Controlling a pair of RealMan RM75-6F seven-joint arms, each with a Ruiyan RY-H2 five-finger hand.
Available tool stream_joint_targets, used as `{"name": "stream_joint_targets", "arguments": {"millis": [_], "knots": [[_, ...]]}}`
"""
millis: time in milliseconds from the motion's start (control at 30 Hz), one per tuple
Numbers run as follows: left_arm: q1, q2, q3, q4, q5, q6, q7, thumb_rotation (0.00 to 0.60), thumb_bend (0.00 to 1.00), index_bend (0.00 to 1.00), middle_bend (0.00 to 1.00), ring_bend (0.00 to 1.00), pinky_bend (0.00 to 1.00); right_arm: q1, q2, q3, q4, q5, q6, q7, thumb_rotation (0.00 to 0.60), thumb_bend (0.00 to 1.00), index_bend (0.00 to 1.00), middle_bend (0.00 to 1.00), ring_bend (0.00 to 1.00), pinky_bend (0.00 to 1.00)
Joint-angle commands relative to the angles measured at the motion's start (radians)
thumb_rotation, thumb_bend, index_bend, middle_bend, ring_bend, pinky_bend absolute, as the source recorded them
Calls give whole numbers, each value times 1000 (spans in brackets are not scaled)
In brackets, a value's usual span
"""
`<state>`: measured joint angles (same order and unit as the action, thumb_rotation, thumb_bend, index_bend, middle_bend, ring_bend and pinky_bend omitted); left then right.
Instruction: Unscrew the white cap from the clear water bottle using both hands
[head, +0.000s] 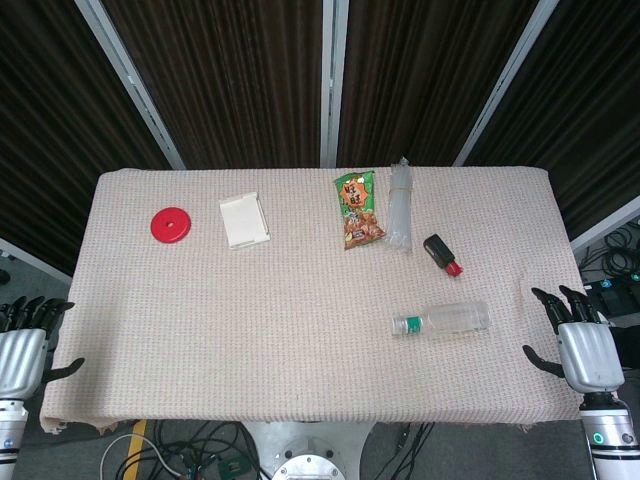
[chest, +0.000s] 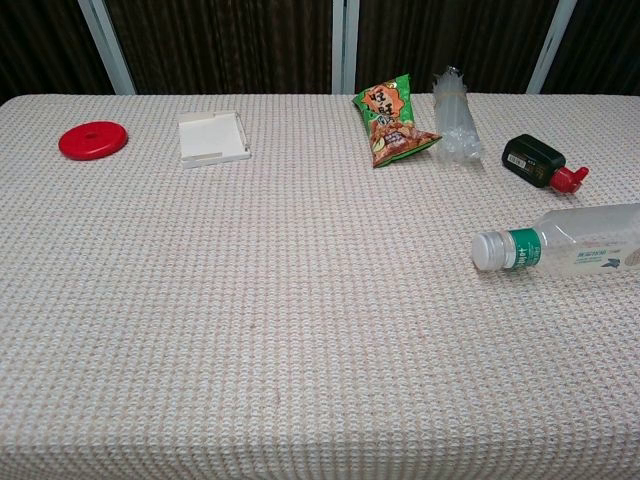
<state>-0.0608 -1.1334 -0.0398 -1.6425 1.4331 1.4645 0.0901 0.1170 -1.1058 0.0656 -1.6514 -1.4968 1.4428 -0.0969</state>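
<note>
The clear water bottle lies on its side on the table's right part, its white cap pointing left and a green label band behind the cap. My right hand hovers off the table's right edge, fingers spread, holding nothing, a short way right of the bottle's base. Far from the bottle, my left hand sits off the left edge with fingers apart and empty. Neither hand appears in the chest view.
A red disc and a white tray-like piece lie at the back left. A green snack bag, a clear plastic sleeve and a black bottle with a red cap lie behind the water bottle.
</note>
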Motion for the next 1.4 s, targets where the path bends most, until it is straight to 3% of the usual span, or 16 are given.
{"name": "stream_joint_targets", "arguments": {"millis": [33,700,800,1133,1400], "knots": [[2,-4,-3,3,-1,7,-2,600,0,221,164,81,36,1,0,1,-1,-1,0,0,600,101,126,222,73,108],[31,-39,-15,29,17,83,-5,600,0,221,163,80,36,2,-5,3,20,-44,31,72,600,101,126,234,82,108],[30,-38,-15,26,13,78,-2,600,0,222,163,80,36,26,-8,0,18,-33,-22,71,600,101,126,230,81,108],[29,-37,-17,18,-2,64,6,600,0,230,163,80,36,216,-76,7,101,42,-373,78,600,101,93,194,65,108],[37,-31,-18,12,-14,67,12,600,0,230,164,81,36,294,-157,4,204,58,-475,69,600,101,85,193,50,108]]}}
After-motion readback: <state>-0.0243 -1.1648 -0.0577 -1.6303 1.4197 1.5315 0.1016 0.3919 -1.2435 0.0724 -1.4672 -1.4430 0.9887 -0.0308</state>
